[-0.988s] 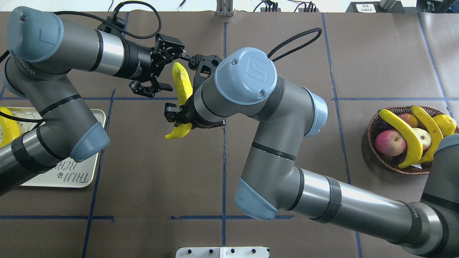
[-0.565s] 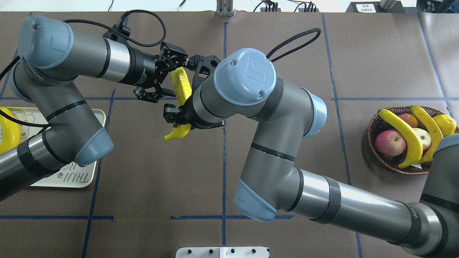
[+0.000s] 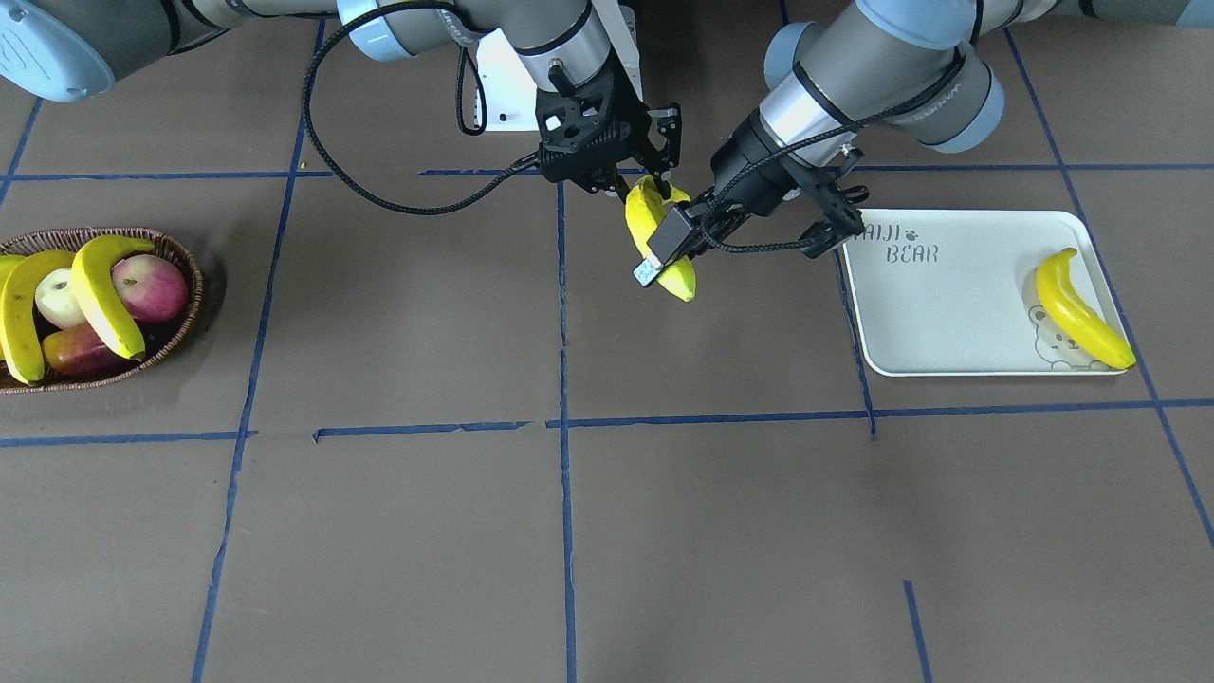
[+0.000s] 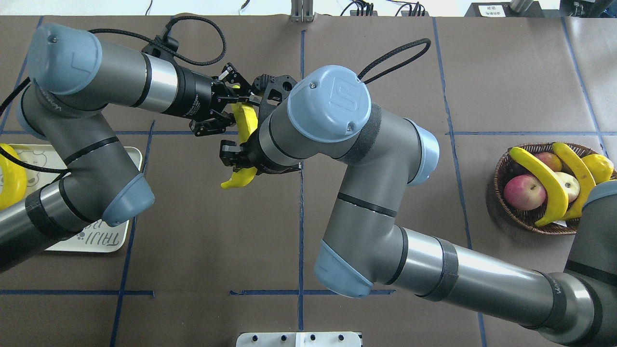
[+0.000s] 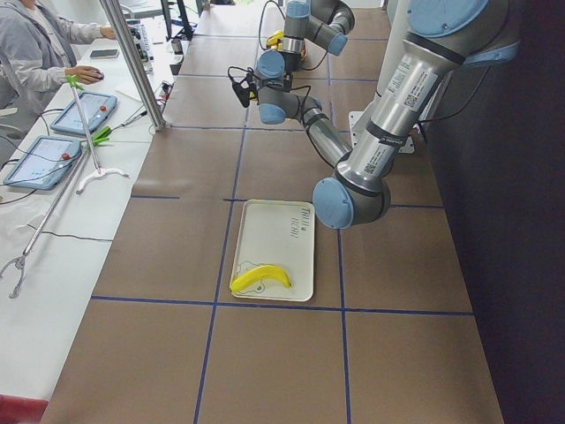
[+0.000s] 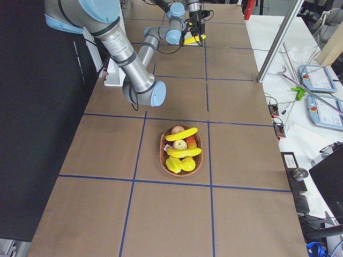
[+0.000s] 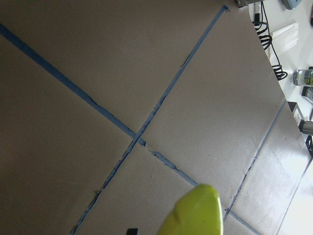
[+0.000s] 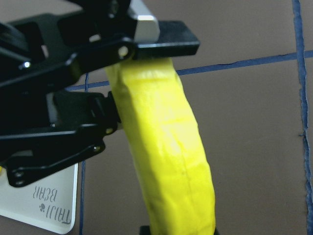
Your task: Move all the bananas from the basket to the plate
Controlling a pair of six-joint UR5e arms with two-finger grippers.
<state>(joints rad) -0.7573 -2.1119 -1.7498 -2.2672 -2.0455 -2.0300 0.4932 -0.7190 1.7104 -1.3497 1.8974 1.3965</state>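
Observation:
A bright yellow banana (image 4: 246,123) hangs in the air over the table's middle between both grippers. My right gripper (image 4: 238,156) is shut on its near part. My left gripper (image 4: 234,103) has its fingers (image 8: 161,39) closing on the far part, as the right wrist view shows. The same banana (image 3: 643,218) shows from the front, and its tip (image 7: 193,213) shows in the left wrist view. One banana (image 3: 1076,308) lies on the off-white plate (image 3: 948,304). Two bananas (image 4: 540,178) (image 4: 573,168) lie across the wicker basket (image 4: 530,219).
Red-pink apples (image 4: 524,191) and a yellow-green fruit (image 4: 597,166) also lie in the basket. The plate (image 4: 103,238) is partly under my left arm. A white box (image 4: 299,339) sits at the near table edge. A person (image 5: 35,44) sits beyond the table's far side.
My left gripper moved right onto the banana's far part and its fingers closed in on it. The right gripper and the banana stayed put.

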